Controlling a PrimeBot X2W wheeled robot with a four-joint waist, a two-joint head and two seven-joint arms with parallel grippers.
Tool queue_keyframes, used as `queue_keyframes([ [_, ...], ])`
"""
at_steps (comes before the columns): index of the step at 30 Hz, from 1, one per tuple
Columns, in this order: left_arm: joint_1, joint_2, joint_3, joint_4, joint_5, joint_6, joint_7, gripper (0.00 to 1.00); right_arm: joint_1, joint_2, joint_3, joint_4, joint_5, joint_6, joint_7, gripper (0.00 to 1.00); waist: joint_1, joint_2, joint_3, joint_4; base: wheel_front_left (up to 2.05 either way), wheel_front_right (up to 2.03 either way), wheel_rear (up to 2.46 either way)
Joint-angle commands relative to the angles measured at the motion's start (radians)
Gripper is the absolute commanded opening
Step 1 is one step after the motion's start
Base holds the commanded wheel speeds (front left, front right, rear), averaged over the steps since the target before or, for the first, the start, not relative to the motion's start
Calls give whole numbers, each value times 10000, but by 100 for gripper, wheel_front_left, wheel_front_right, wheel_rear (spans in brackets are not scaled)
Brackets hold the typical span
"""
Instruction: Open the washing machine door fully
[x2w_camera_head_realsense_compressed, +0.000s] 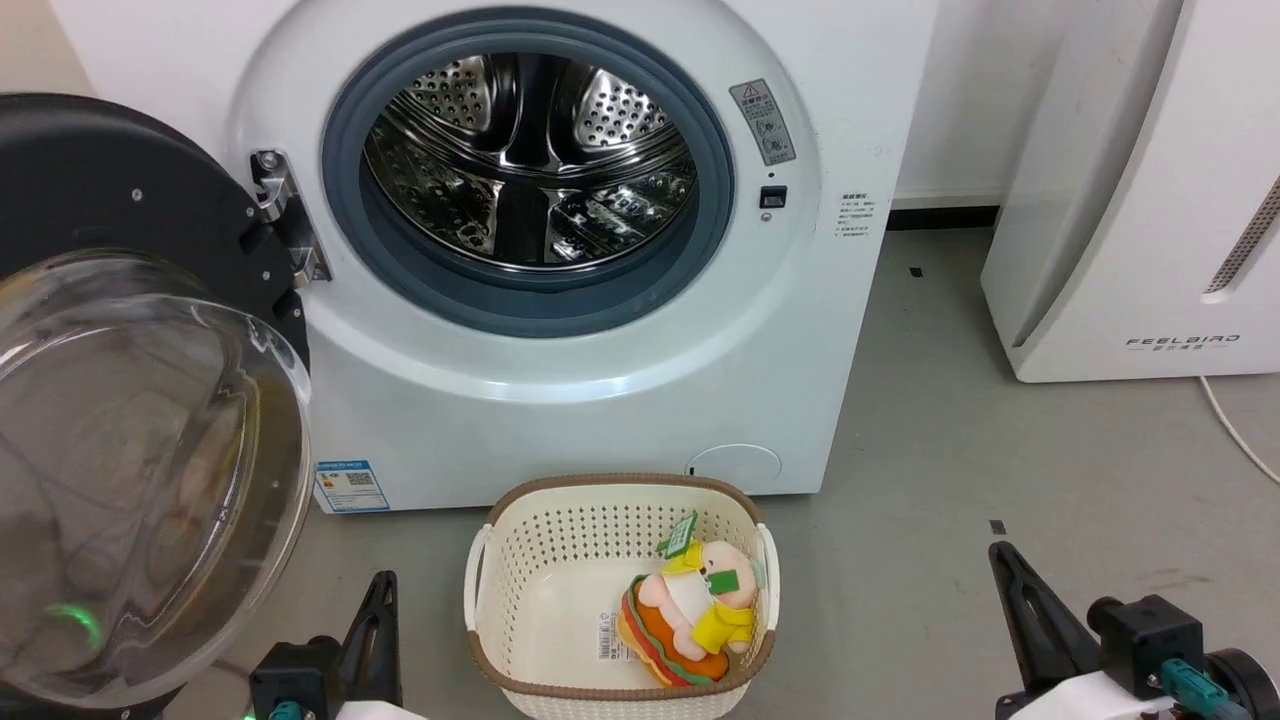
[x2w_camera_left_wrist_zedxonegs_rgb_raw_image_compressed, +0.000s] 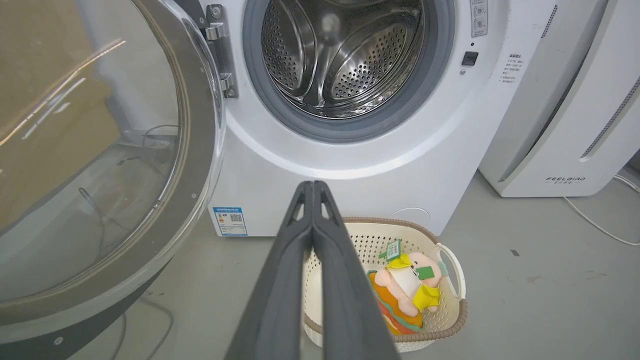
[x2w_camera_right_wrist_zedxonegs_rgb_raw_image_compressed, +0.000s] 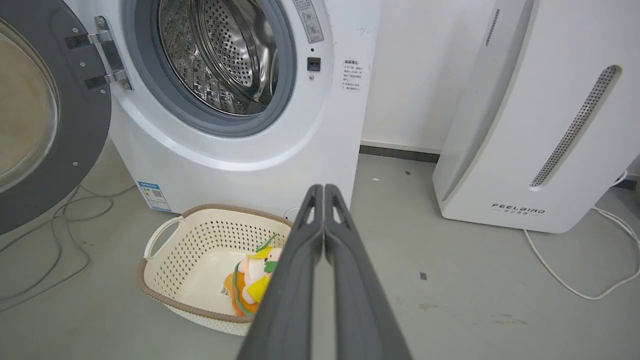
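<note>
The white washing machine (x2w_camera_head_realsense_compressed: 560, 400) stands straight ahead, its grey gasket and steel drum (x2w_camera_head_realsense_compressed: 530, 160) exposed. The washing machine door (x2w_camera_head_realsense_compressed: 130, 400) is swung wide out on its left hinge (x2w_camera_head_realsense_compressed: 285, 215), its clear glass bowl bulging toward me and the matte black back behind it. It also shows in the left wrist view as the door (x2w_camera_left_wrist_zedxonegs_rgb_raw_image_compressed: 95, 160), and at the left edge of the right wrist view as the door (x2w_camera_right_wrist_zedxonegs_rgb_raw_image_compressed: 45, 115). My left gripper (x2w_camera_left_wrist_zedxonegs_rgb_raw_image_compressed: 313, 186) is shut, held low and apart from the door. My right gripper (x2w_camera_right_wrist_zedxonegs_rgb_raw_image_compressed: 324, 189) is shut too, low on the right.
A cream basket (x2w_camera_head_realsense_compressed: 510, 590) with a plush toy (x2w_camera_head_realsense_compressed: 690, 610) sits on the floor just before the machine. The white FEELBIRD appliance (x2w_camera_head_realsense_compressed: 1130, 200) stands at the right. Cables (x2w_camera_right_wrist_zedxonegs_rgb_raw_image_compressed: 55, 220) lie on the floor under the door, and a white cord (x2w_camera_right_wrist_zedxonegs_rgb_raw_image_compressed: 575, 280) runs right.
</note>
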Motion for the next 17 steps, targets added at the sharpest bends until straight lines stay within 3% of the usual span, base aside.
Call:
queue_keyframes([
  [1,-211,-20,35,-87,124,-53,60,0,-198,8,26,10,-36,2,22,0,0,0,10,8,0,0,0],
  [17,-367,-96,154,-256,387,-180,318,0,-349,11,52,32,-48,3,56,0,0,0,82,63,0,0,0],
])
